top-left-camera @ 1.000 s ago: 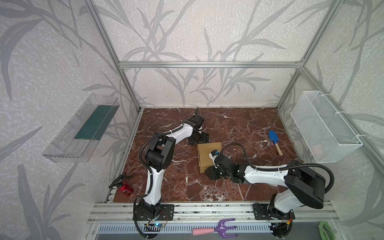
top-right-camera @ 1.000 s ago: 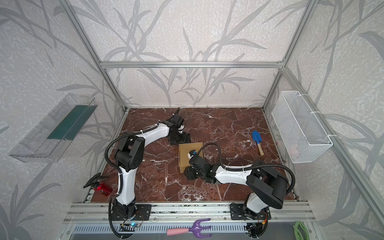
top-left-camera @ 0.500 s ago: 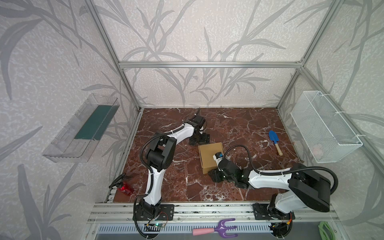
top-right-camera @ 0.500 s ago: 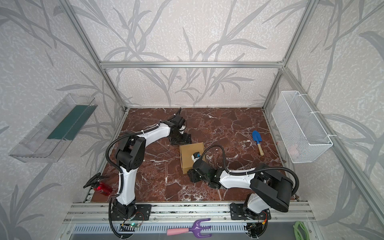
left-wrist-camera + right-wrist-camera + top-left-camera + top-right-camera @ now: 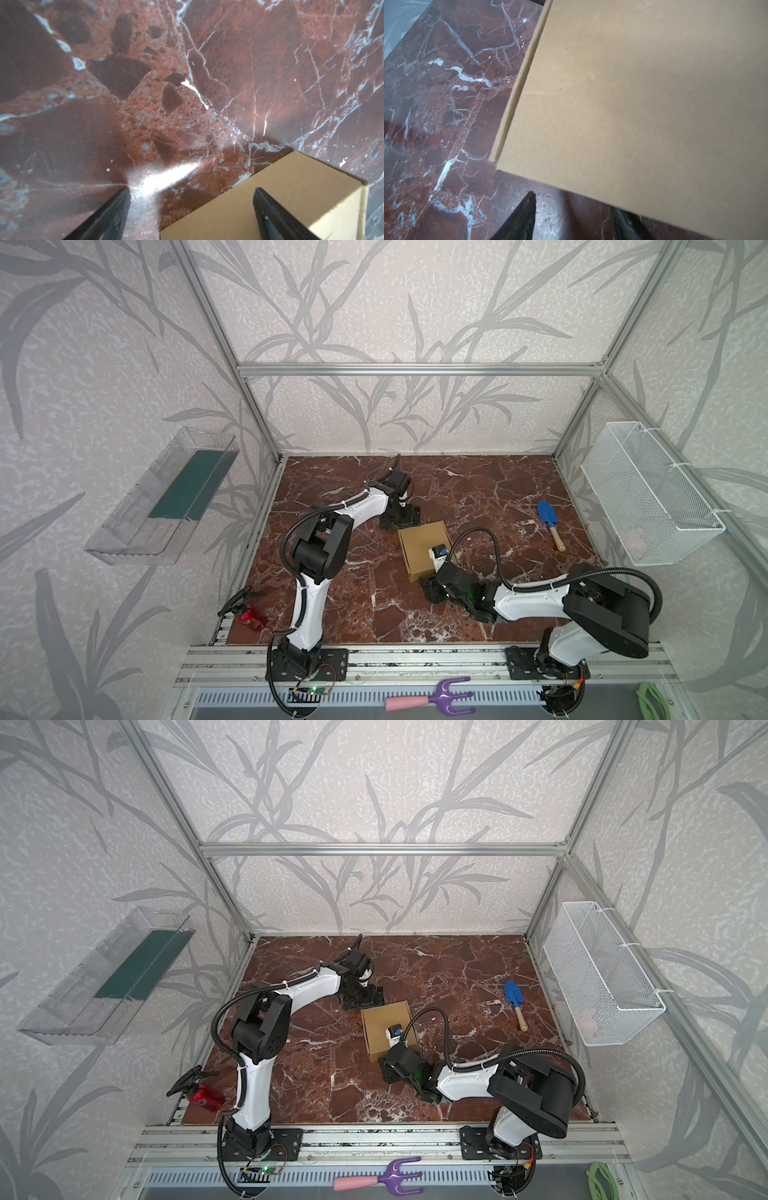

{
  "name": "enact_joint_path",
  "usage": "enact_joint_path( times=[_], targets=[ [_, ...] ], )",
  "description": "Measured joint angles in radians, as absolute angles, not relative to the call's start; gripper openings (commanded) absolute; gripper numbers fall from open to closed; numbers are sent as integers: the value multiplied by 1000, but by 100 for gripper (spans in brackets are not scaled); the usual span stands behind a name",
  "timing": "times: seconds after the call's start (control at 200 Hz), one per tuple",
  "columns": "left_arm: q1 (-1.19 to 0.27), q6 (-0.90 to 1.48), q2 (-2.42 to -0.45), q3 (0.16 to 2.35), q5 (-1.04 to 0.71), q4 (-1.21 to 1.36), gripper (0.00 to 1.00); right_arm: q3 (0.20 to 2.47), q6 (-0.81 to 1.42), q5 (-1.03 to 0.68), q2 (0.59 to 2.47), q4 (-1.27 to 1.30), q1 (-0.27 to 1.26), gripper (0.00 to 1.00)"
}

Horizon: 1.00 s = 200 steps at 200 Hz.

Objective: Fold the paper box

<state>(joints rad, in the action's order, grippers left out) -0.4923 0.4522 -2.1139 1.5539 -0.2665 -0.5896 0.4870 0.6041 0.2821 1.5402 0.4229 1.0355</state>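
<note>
Paper box (image 5: pixel 419 543): a shallow tan square with its lid down, about mid-bench and turned slightly askew to the bench (image 5: pixel 478 489) edges.
Left gripper (image 5: pixel 191 190): at the box's far-left corner with jaws spread wide and gripping nothing. In the left wrist view one finger (image 5: pixel 276 218) is over the cardboard and the other is over bare marble.
Right gripper (image 5: pixel 573 201): low at the box's near edge, toward its left corner. The jaws are apart, with marble showing between them. One fingertip is hidden behind the cardboard edge (contact cannot be told).
Trowel (image 5: pixel 548 518): blue blade and wooden handle, lying near the bench's right edge, well apart from the box.
Spray bottle (image 5: pixel 249 612): red, lying at the near-left corner.
</note>
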Motion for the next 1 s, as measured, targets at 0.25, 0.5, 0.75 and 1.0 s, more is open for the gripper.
enact_joint_path(
  times=[0.25,0.5,0.75,1.0],
  targets=[
    [-493,464,-2087,1510,-294,-565,94,472,611,474,1551,429,1119,59],
    [-493,471,-2081,1499,-297,-552,94,471,612,493,1567,451,1128,59],
    [-496,454,-2081,1504,-297,-577,94,440,700,465,1365,374,1132,60],
    [-513,437,-2081,1515,-313,-630,94,435,807,419,1268,225,1131,61]
  ],
)
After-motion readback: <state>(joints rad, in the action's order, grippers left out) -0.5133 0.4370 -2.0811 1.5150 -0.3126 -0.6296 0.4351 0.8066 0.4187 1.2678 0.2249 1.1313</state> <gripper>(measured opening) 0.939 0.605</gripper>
